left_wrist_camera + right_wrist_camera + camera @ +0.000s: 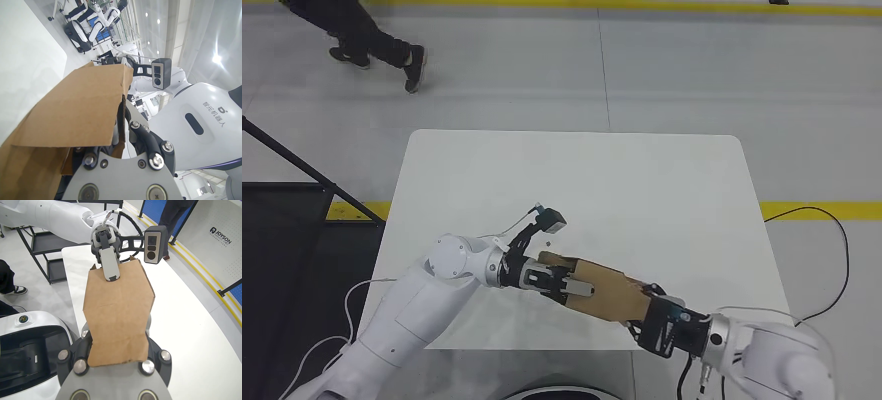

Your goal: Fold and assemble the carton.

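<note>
Brown carton [607, 288], partly unfolded, raised, gripped both ends.

A pale grey polished floor [692, 70] is stretching out around the white rounded-corner table [642, 170], with a yellow painted line [822, 210] running across it on either side. A black metal open-frame rack [40, 244] is standing near one table corner. Blue perforated wall panels [150, 213] are lining the far side, and round ceiling lamps [216, 58] are glaring overhead.
</note>
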Available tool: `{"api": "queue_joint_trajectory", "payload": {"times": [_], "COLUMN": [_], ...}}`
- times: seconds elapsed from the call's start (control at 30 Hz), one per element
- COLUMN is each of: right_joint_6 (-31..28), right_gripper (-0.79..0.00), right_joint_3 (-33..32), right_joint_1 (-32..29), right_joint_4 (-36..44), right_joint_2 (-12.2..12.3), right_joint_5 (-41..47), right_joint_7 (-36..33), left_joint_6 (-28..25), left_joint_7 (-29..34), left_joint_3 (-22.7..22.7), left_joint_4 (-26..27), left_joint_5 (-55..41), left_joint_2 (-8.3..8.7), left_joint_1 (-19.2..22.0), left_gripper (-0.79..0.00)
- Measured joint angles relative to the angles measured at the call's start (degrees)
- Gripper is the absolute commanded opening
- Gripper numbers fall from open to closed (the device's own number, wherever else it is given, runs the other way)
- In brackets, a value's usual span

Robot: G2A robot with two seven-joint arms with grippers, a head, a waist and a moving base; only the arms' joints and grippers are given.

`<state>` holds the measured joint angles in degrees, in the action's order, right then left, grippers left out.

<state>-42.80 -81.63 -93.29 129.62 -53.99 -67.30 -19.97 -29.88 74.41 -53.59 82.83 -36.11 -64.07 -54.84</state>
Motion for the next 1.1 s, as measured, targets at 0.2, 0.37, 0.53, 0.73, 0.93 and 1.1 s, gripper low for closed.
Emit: {"api": "queue_joint_trajectory", "payload": {"times": [0.2,0.37,0.53,0.73,0.93,1.1], "right_joint_6": [0.3,0.4,0.8,0.6,-0.6,-3.8], "right_gripper": [-0.453,-0.437,-0.379,-0.296,-0.286,-0.265], "right_joint_3": [1.6,2.6,2.4,-0.4,-5.7,-9.9], "right_joint_1": [1.5,2.6,3.1,1.5,-2.0,-4.9], "right_joint_4": [-0.6,-1.1,-1.5,-1.5,-1.5,-2.2], "right_joint_2": [-0.1,-0.1,-0.1,0.2,0.6,1.0], "right_joint_5": [0.5,1.3,2.6,5.4,8.2,10.9], "right_joint_7": [-0.9,-2.0,-2.9,-2.7,-0.2,2.1], "left_joint_6": [0.0,0.1,-0.1,-0.3,-0.4,-0.5], "left_joint_7": [0.0,0.1,-0.1,-0.3,-0.4,-0.5], "left_joint_3": [0.3,0.5,0.5,-0.2,-0.6,-0.7], "left_joint_4": [0.0,0.0,-0.1,0.3,0.7,0.9], "left_joint_5": [0.0,0.0,0.0,0.0,0.0,0.1], "left_joint_2": [-0.04,-0.05,-0.02,0.19,0.39,0.48], "left_joint_1": [0.2,0.3,0.4,0.1,-0.2,-0.3], "left_gripper": [-0.785,-0.785,-0.785,-0.785,-0.785,-0.785]}}
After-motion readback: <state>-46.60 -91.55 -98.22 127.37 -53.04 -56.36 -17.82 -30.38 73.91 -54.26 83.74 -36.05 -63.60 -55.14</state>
